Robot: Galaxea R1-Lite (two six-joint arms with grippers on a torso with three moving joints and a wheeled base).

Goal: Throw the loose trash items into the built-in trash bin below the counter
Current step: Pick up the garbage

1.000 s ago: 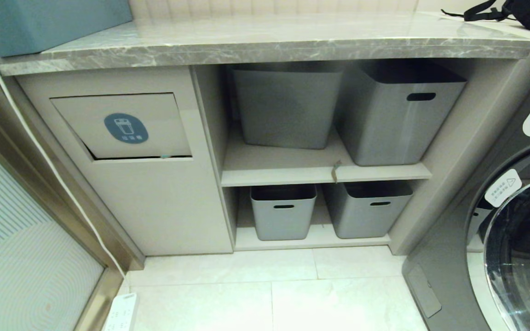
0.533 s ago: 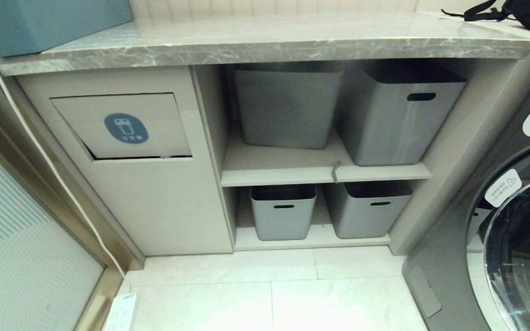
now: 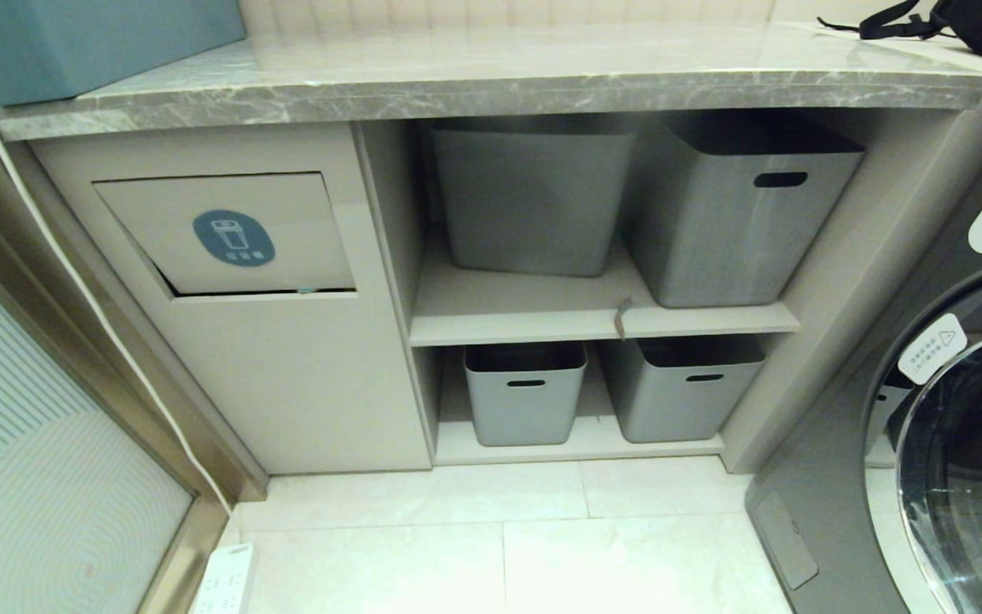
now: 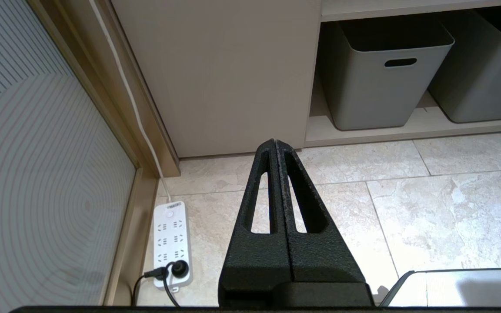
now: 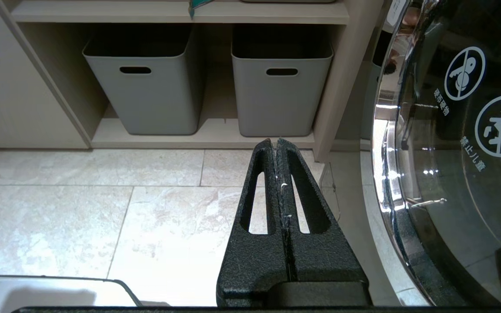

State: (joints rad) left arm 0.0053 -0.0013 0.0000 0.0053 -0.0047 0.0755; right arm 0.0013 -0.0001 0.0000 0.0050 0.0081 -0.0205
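While both claws, left claw (image 4: 275, 142) and right claw (image 5: 275, 141), stay pressed together empty, the built-in trash bin (image 3: 227, 232) at centre left shows its blue bin-icon sticker (image 3: 233, 238).

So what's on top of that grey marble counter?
On the counter, a teal box sits at the left end and a black strapped bag at the far right. Both are cut off by the frame.

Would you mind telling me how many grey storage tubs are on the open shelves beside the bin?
4: upper shelf, left tub and right tub; lower shelf, left tub and right tub. None seems hidden.
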